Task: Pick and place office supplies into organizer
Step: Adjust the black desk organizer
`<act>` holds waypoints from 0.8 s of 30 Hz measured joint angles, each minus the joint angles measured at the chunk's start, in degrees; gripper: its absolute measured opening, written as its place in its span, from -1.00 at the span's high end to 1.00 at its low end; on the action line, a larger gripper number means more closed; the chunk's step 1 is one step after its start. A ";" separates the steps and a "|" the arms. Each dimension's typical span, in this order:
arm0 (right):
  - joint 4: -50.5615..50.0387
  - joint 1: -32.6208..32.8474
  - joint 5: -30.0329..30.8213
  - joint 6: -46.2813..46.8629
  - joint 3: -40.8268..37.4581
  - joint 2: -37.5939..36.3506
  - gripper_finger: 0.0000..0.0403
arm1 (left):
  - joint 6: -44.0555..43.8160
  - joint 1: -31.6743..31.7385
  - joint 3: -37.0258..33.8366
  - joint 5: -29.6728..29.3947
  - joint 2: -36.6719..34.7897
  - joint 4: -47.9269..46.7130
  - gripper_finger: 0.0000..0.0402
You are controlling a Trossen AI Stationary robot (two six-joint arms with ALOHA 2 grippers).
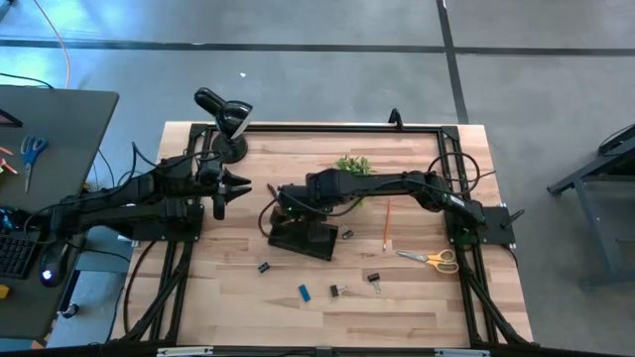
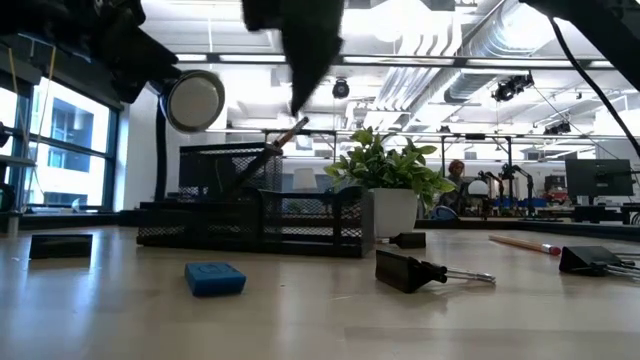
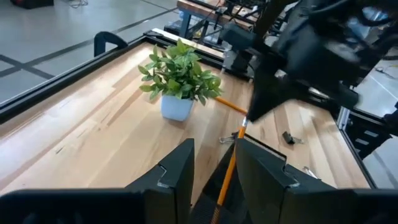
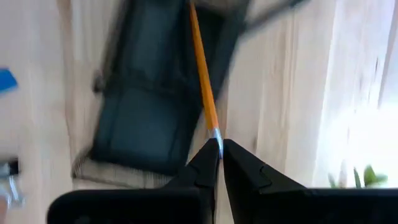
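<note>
The right end effector [image 4: 217,149] pinches an orange pencil [image 4: 202,68] by its metal ferrule end, directly above the organizer [image 1: 301,236]. The pencil slants, tip down into a compartment. Lower it straight, releasing once the tip seats. Beyond the organizer, the left end effector [image 1: 220,188] waits, fingers parted.

A small green potted plant [image 1: 353,165] stands near the wooden table's [image 1: 417,307] far edge. A black gooseneck lamp [image 1: 226,124] occupies the far left corner. Blue-handled scissors [image 1: 32,151] lie on a separate dark desk [image 1: 69,119].
</note>
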 joint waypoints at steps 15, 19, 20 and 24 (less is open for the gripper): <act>-1.54 2.48 -1.60 2.62 0.08 -1.37 0.92 | -0.46 0.00 0.00 0.32 0.00 -0.09 0.47; -3.97 4.25 0.79 5.11 0.08 -1.48 0.92 | -0.48 0.00 0.00 0.74 0.00 -0.72 0.47; -4.53 4.68 1.12 5.50 0.08 -1.57 0.92 | -0.49 0.00 0.00 1.07 0.00 -0.78 0.47; -5.54 6.06 3.09 6.76 0.08 -2.24 0.92 | -0.64 0.00 0.00 2.64 0.00 -0.80 0.47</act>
